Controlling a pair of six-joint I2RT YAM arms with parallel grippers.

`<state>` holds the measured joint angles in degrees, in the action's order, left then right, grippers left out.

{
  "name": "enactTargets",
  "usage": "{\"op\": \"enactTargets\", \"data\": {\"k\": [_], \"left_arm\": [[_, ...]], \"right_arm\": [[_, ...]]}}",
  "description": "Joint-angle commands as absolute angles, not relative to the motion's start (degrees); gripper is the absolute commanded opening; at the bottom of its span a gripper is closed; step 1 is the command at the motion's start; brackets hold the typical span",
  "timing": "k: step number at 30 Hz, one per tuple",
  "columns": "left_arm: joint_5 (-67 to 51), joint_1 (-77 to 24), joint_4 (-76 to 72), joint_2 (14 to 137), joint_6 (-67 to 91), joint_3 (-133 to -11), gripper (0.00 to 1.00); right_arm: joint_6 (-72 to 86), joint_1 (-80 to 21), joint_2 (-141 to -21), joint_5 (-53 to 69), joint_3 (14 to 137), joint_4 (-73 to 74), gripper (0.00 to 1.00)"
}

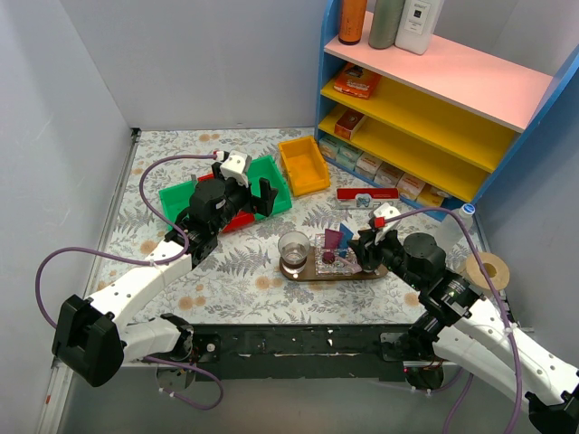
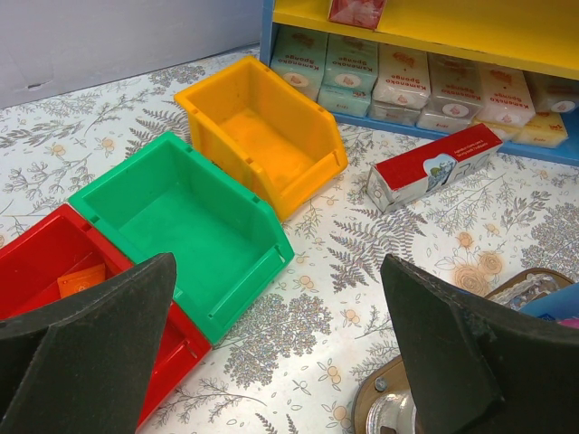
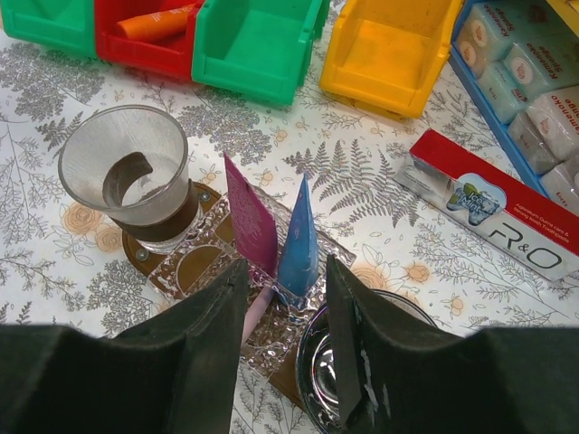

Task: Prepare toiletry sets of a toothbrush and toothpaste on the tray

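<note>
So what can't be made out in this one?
Right wrist: the right gripper's fingers hide the tray's near part.
Left wrist: the tray is cut off by the bottom edge; the left gripper's finger covers part of the red bin.
Top view: tray items too small to pick out a toothbrush.

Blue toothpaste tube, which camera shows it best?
The right wrist view: the blue toothpaste tube stands upright, large and sharp, beside the pink tube. The top external view shows it only as a tiny blue shape on the tray. The left wrist view catches perhaps a blue sliver at its right edge.
</note>
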<state>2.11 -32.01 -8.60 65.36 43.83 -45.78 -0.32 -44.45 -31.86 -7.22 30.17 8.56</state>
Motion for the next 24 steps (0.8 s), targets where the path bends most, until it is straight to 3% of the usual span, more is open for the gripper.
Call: {"op": "enactTargets", "data": {"k": [1, 12, 24], "left_arm": [[1.6, -31.9, -8.5, 65.3, 43.2, -47.5, 0.98], [3.2, -31.6, -6.4, 66.4, 44.5, -48.9, 0.98], [0.1, -13.7, -3.8, 69.8, 52.8, -51.2, 0.98]], "right_arm": [[-0.4, -44.8, -31.3, -8.2, 30.1, 6.1, 0.49], [7.5, -44.8, -28.6, -17.3, 33.5, 5.7, 0.79], [8.9, -41.8, -33.9, -15.4, 38.6, 7.4, 0.82]]}}
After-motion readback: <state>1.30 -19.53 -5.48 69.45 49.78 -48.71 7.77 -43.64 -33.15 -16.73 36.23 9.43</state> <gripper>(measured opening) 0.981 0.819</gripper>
